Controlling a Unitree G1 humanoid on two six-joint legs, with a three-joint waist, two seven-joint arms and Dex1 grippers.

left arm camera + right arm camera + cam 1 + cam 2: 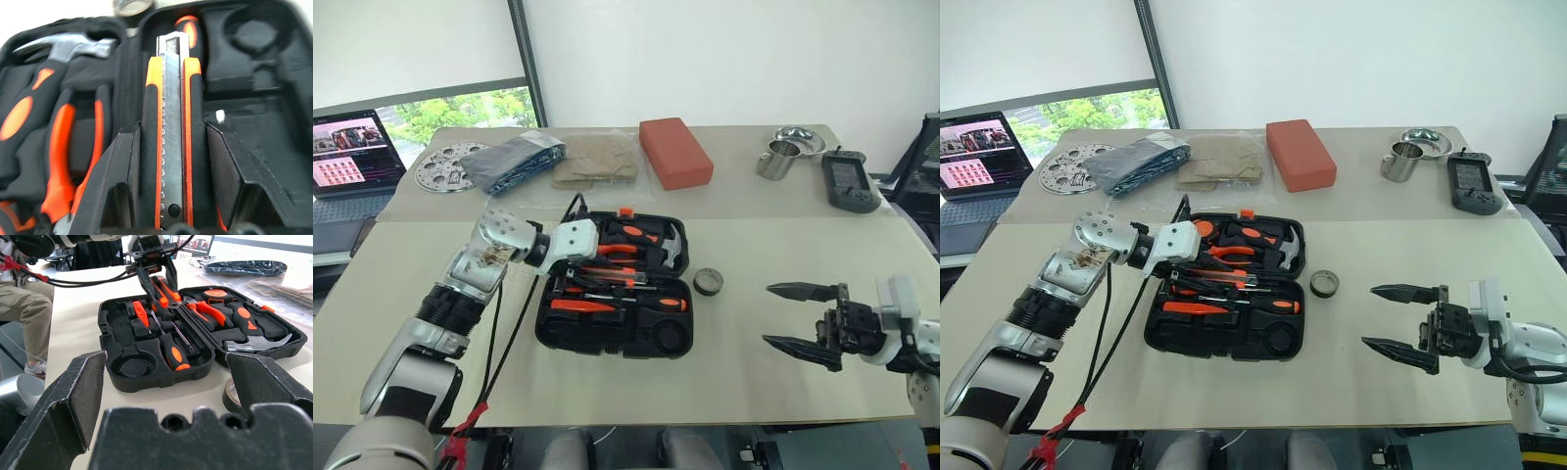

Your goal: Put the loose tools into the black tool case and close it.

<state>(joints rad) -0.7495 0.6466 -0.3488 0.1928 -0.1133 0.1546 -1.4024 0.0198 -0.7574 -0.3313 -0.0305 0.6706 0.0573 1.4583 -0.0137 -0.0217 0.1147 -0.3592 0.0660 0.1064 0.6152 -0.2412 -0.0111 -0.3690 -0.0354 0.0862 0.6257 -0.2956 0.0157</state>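
The left gripper [168, 161] pinched the utility knife [171, 122] over the open tool case [558, 338]; the tape roll [708, 282] waited at three o'clock, and the right gripper [800, 318] stood spread.

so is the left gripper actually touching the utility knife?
Touching. In the left wrist view the utility knife sits clamped between the left gripper's two black fingers, both pressed against its orange-and-black sides, above the open tool case.

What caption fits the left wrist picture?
Left gripper holds the utility knife over the open tool case.
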